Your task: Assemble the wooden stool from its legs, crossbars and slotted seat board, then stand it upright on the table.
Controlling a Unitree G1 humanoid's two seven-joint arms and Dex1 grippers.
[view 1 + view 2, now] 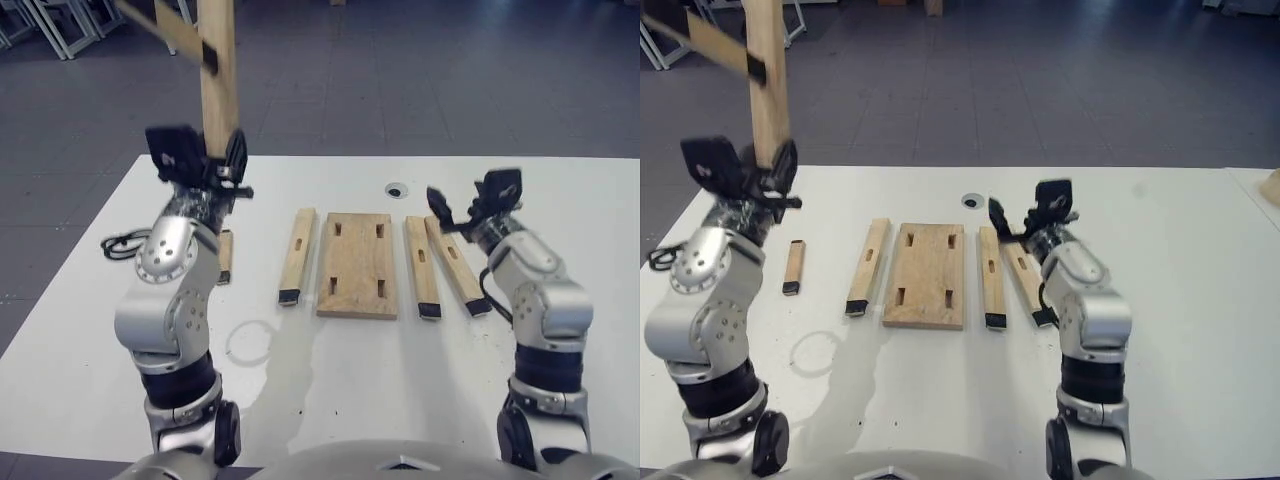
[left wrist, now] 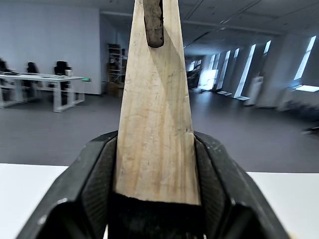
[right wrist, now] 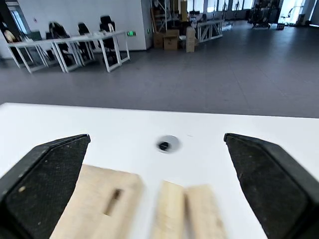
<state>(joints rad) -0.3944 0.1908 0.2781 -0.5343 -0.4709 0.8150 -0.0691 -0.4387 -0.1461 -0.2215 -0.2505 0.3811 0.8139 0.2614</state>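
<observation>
My left gripper (image 1: 205, 165) is shut on a long wooden leg (image 1: 218, 70) that it holds upright above the table's left side. A crossbar (image 1: 165, 25) sticks out of the slot near the top of this leg. In the left wrist view the leg (image 2: 157, 124) is clamped between both fingers (image 2: 97, 184). The slotted seat board (image 1: 357, 262) lies flat mid-table. One leg (image 1: 297, 255) lies left of it, and two legs (image 1: 422, 265) (image 1: 457, 263) lie right of it. A short crossbar (image 1: 225, 257) lies further left. My right gripper (image 1: 468, 200) hovers open above the two right legs.
A black cable (image 1: 125, 243) is coiled at the table's left edge. A round grommet hole (image 1: 398, 189) sits behind the seat board. The white table (image 1: 560, 200) has bare room on the right and along the front. Beyond it is dark floor.
</observation>
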